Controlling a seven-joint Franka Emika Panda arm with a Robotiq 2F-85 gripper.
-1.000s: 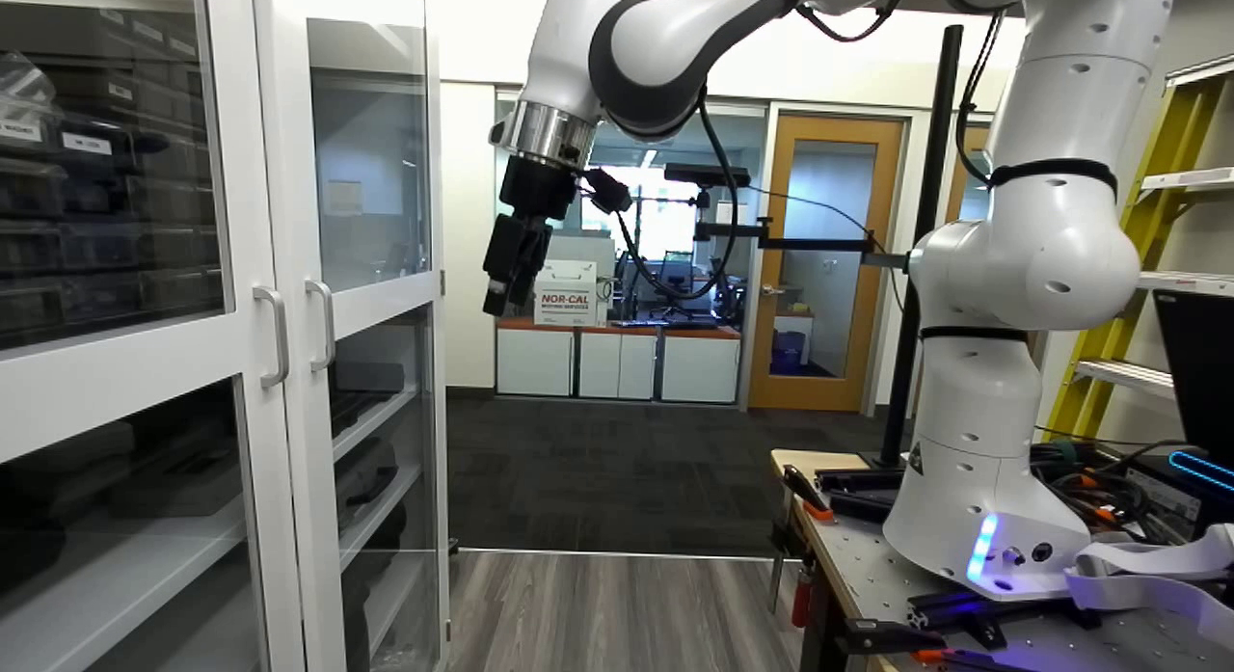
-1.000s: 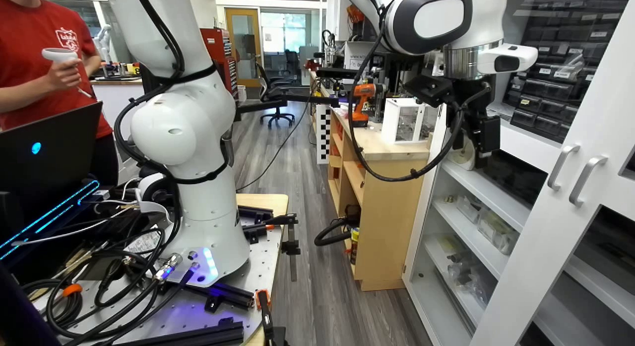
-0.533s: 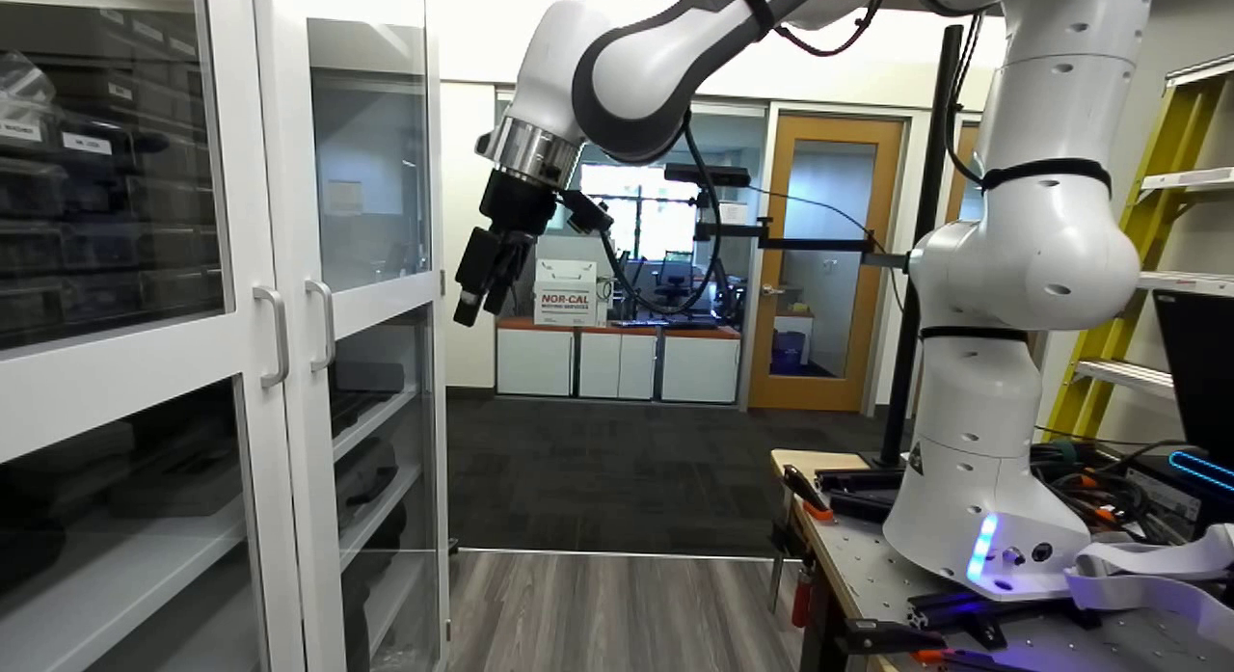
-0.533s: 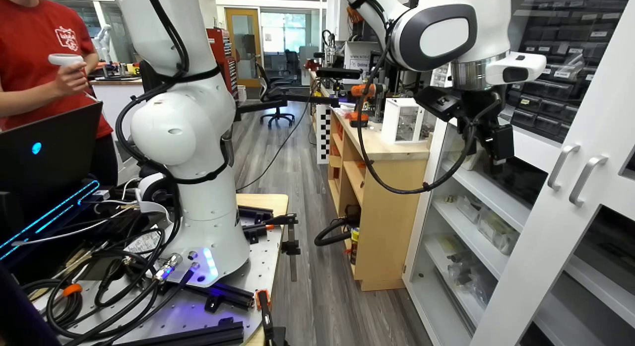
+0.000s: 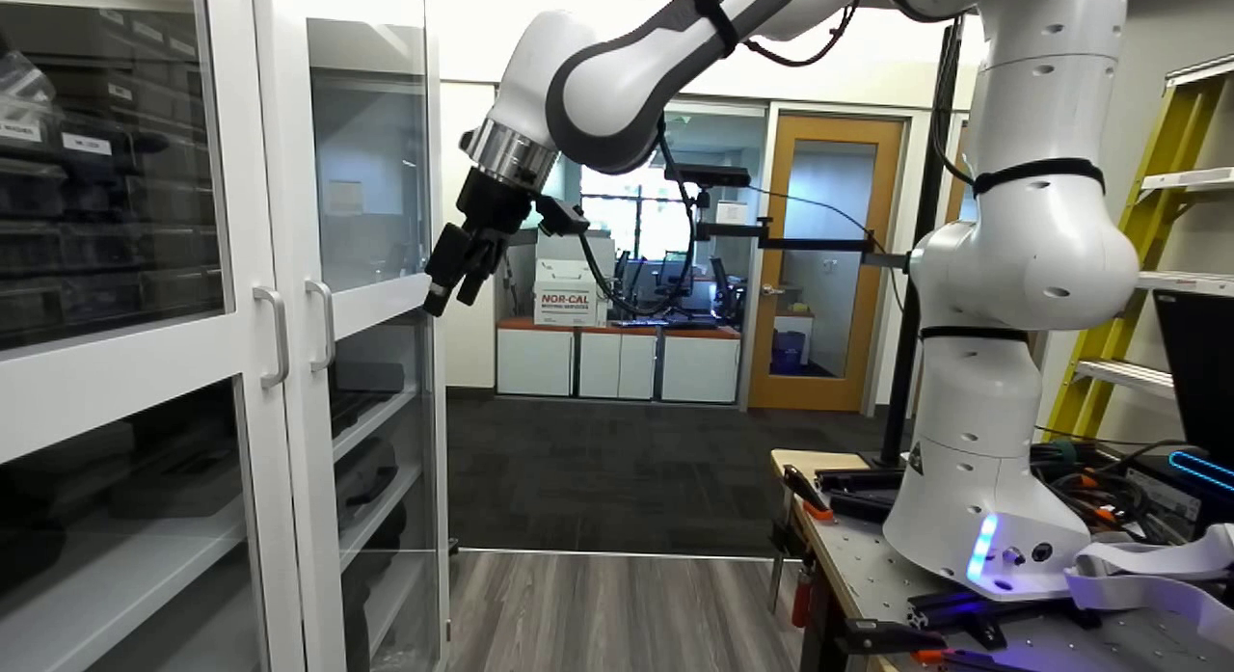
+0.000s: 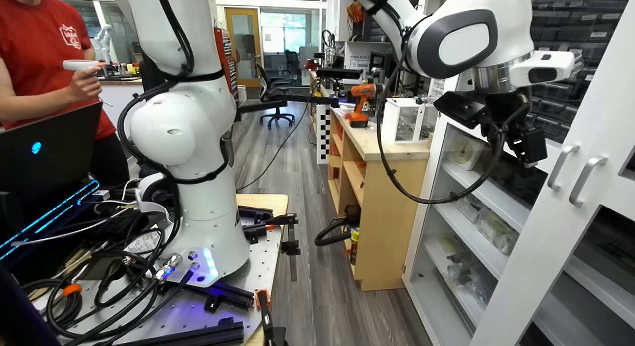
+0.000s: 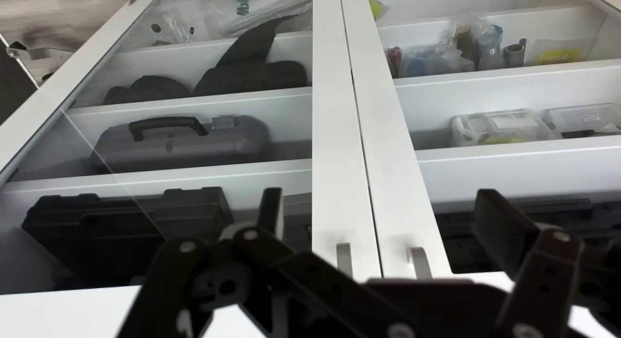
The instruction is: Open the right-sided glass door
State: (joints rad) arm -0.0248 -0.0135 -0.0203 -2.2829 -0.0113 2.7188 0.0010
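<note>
Inspector: Door location and condition?

Surveyor: White-framed right-hand glass door (image 5: 381, 299), on the left in exterior view 1 and on the right in exterior view 2, observed closed, its inner edge just beside the left-hand white-framed glass door (image 5: 116, 378). Curved silver handles (image 5: 329, 327) are fitted along both inner edges.

Inspector: Edges and working room?

Surveyor: A strip of grey wood-plank floor (image 5: 617, 609) separates the doors from the perforated grey metal surface (image 5: 863, 566) under the white robot arm (image 5: 1022, 267). At that surface's edge sits a black-and-orange clamp (image 6: 266, 311); a pale wooden workbench (image 6: 392, 227) stands just beside the left-hand door's outer edge.

Inspector: And the hand?

Surveyor: Black two-fingered hand (image 7: 381, 214), tilted down toward the doors, fingers (image 7: 269, 209) spread well apart. Both handles show beyond it, between the fingers, in the wrist view; it stands apart from them.
</note>
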